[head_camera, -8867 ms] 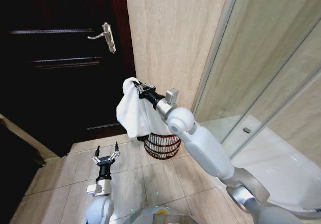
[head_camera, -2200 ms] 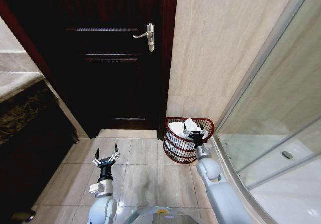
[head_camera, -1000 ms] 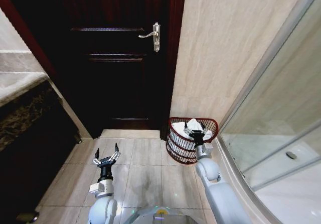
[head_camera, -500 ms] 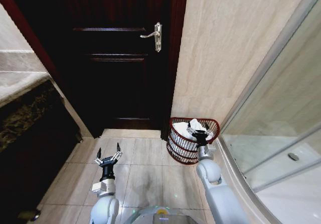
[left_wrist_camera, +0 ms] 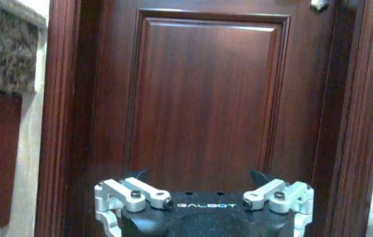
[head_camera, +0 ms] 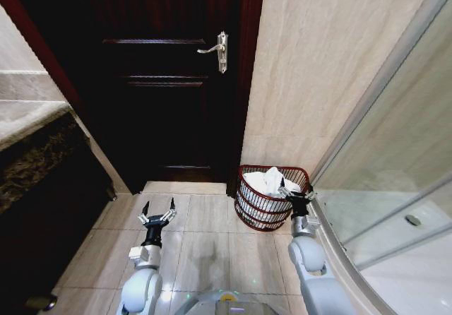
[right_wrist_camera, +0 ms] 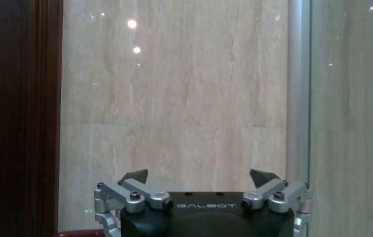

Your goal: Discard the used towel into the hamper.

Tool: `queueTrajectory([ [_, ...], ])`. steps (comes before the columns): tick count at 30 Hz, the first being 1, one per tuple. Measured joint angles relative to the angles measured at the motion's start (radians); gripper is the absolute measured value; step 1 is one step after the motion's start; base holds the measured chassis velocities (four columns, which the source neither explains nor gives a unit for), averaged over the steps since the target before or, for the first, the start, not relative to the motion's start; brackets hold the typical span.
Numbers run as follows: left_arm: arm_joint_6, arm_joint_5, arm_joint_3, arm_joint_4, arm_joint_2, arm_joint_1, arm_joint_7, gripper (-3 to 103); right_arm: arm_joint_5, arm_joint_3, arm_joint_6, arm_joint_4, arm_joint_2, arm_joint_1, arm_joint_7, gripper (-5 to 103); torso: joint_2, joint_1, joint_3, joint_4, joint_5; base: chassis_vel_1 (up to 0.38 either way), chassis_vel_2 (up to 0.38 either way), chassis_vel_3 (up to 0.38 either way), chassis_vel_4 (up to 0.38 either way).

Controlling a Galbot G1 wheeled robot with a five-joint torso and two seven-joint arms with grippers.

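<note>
One towel (head_camera: pixel 267 181) lies bunched inside the hamper (head_camera: pixel 263 209), which stands on the floor tiles in the corner between the door (head_camera: pixel 162 82) and the wall, so the discarding looks done; only pulling the arms back seems left. The right end effector (head_camera: pixel 297 191) hangs just beside the hamper's rim on the shower side, fingers spread wide and holding nothing, the towel close by but apart from it. The left end effector (head_camera: pixel 157 219) hovers over the floor facing the door, likewise open and empty.
</note>
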Motion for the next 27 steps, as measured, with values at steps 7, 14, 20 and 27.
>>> queueTrajectory([
  [7,0.048,0.047,0.000,-0.032,0.024,0.018,-0.044,100,-0.025,0.030,0.012,0.013,0.010,-0.024,0.002,100,0.030,0.011,0.018,0.0001,0.0001,0.000,0.000,0.000,0.000],
  [14,0.036,0.113,-0.001,-0.030,0.037,0.006,-0.057,100,-0.027,0.055,0.026,0.026,0.010,-0.048,-0.008,100,0.058,0.021,0.037,-0.0001,0.0000,0.000,0.000,0.000,0.000],
  [20,0.045,0.119,0.003,-0.046,0.043,0.000,-0.076,100,-0.026,0.049,0.024,0.037,0.012,-0.054,-0.011,100,0.086,0.031,0.054,0.0000,0.0000,0.000,0.000,0.000,0.000],
  [27,0.065,0.113,0.006,-0.064,0.047,-0.004,-0.094,100,-0.026,0.036,-0.001,0.052,0.013,-0.056,-0.013,100,0.115,0.043,0.072,0.0000,0.0001,0.000,0.000,0.000,0.000],
])
